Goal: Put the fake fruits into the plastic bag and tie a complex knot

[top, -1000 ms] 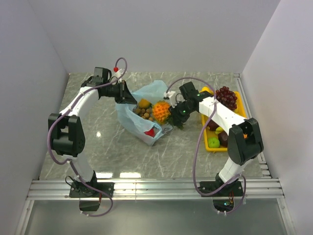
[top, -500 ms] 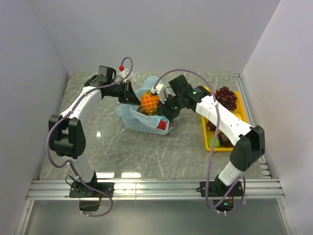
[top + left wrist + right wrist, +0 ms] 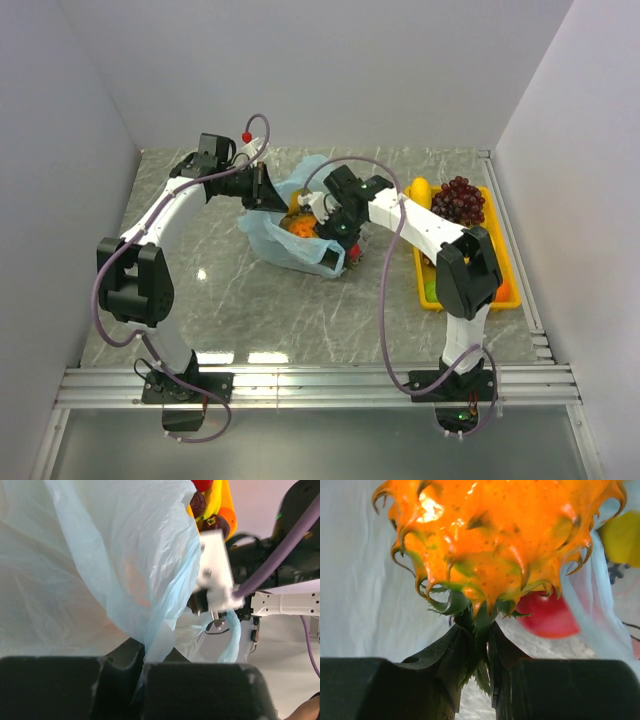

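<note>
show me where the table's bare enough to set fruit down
Bare marble between the plastic bag and the near edge. Crowded at the bag (left pincer on its rim, right pincer with pineapple) and yellow tray.

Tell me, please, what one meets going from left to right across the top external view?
left arm's black elbow → light-blue plastic bag → yellow fruit → purple grapes

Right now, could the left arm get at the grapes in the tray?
Probably not: the left gripper is shut on the plastic bag, and the right arm lies between it and the grapes.
</note>
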### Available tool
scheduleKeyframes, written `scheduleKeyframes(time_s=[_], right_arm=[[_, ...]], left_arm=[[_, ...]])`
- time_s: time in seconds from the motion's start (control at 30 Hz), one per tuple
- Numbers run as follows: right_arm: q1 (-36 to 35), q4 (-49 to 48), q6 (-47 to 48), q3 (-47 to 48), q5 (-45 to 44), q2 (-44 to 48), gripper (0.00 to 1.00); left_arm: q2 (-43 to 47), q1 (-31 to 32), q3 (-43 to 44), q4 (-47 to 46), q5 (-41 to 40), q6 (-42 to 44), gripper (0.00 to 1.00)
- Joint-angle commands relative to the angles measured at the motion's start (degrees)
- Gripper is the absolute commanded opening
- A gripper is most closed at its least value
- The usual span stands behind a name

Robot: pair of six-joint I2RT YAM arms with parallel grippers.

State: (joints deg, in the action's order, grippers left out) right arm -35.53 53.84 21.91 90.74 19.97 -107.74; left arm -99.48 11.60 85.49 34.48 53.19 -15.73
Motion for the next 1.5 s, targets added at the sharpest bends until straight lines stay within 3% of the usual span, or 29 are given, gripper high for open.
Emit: scheduleKeyframes(time_s=[0.0,0.23,0.37,0.5,0.6,0.63,0.67,0.73,0.77,0.9,1.1,1.2,1.33,1.47], right_arm=[[1.4,-5.2,-10.1,8.7,0.4,-0.1,0.00],[5.4,-11.2,-27.2,22.9,6.1,-3.3,0.00],[4.9,-19.2,-40.6,20.7,6.0,-5.6,0.00],[2.5,-18.1,-44.3,24.5,7.4,-12.5,0.00],[2.0,-23.7,-49.2,18.6,8.7,-12.6,0.00],[1.9,-26.7,-52.5,16.2,9.6,-10.7,0.02],[2.0,-30.1,-53.9,13.7,10.3,-9.4,0.23],[1.9,-37.0,-55.1,9.6,12.6,-6.7,0.44],[1.9,-37.5,-53.8,9.5,13.5,-6.1,0.58],[2.5,-28.5,-43.7,14.4,17.3,-3.1,0.72],[5.8,-8.5,-23.1,21.4,24.3,-0.1,0.75],[8.6,-2.3,-13.1,21.9,23.0,1.2,0.74],[13.4,-6.5,-9.9,16.4,17.7,3.7,0.72],[13.9,-10.5,-9.5,15.0,10.6,0.0,0.72]], left_arm=[[2.6,0.1,-0.6,-1.3,2.7,0.5,0.02],[1.1,0.1,0.3,2.8,3.4,3.3,0.01],[-0.3,0.1,1.6,2.8,3.4,2.9,0.03],[-1.9,0.1,3.4,2.4,3.3,2.0,0.04],[-2.6,0.0,3.8,2.5,3.1,2.4,0.07],[-3.0,0.0,3.9,2.7,3.3,2.7,0.09],[-3.1,-0.1,3.9,2.9,3.2,2.9,0.09],[-3.4,-0.4,4.0,3.7,2.7,3.5,0.12],[-3.4,-1.3,3.9,3.8,2.7,3.9,0.13],[-3.8,-4.0,4.3,5.9,1.8,6.6,0.16],[-7.3,-4.8,12.0,13.1,-2.3,18.5,0.17],[-8.9,-4.8,14.5,14.9,-4.1,22.4,0.20],[-9.8,-4.8,15.8,16.0,-6.5,30.0,0.26],[-10.5,-4.6,17.4,15.9,-6.4,36.5,0.30]])
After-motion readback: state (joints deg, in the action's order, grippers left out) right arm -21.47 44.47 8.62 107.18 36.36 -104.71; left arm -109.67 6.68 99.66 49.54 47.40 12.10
